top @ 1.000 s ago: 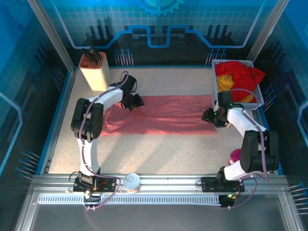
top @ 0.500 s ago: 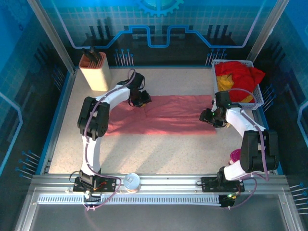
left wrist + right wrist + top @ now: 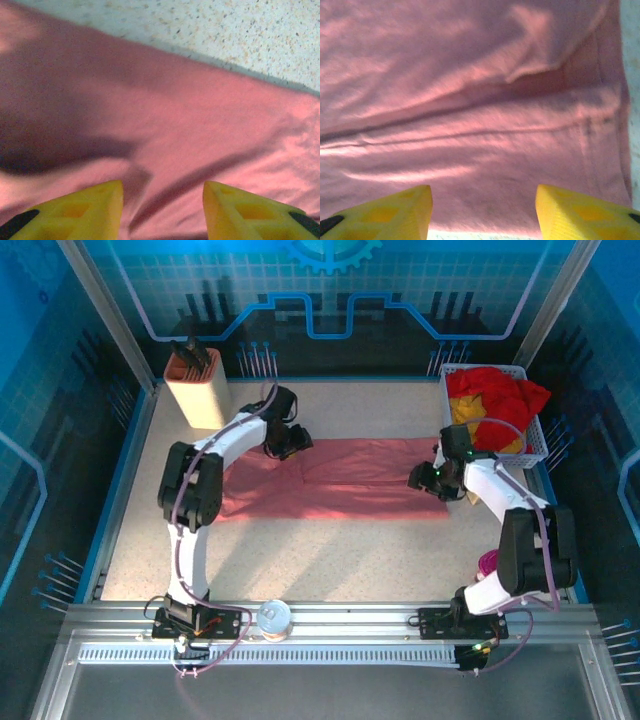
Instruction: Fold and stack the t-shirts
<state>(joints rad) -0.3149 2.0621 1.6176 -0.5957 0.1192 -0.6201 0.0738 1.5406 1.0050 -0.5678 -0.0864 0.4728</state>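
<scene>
Where the speckled table [image 3: 330, 550] is bare at the near side, the salmon-pink t-shirt [image 3: 350, 485] lies spread flat across its middle, long axis running left to right.

Left gripper [image 3: 290, 444]: over the shirt's far edge, left of centre. Wrist view has its yellow fingers [image 3: 90, 207] set apart with nothing between them; pink cloth lies under the gap, and a shadowed crease runs up from between the tips. The cloth's far edge and a strip of table show beyond. Whether the tips touch the cloth, cannot tell.

Right gripper [image 3: 425, 480]: over the shirt's right end, just in from the basket side. Jaws stand wide, yellow fingers [image 3: 575, 210] well apart and empty. Cloth under them is creased in long lines, with a stitched hem along the right and a folded flap farther out. A sliver of table shows below the fingers at the shirt's edge.

White mesh basket [image 3: 538, 445] sits at the far right corner, beside the right arm. A red t-shirt [image 3: 495, 395] is heaped in it, spilling over the rim, with a yellow t-shirt [image 3: 465, 417] partly beneath.

A tan block [image 3: 197, 390] stands at the far left corner, well apart from the shirt.
</scene>
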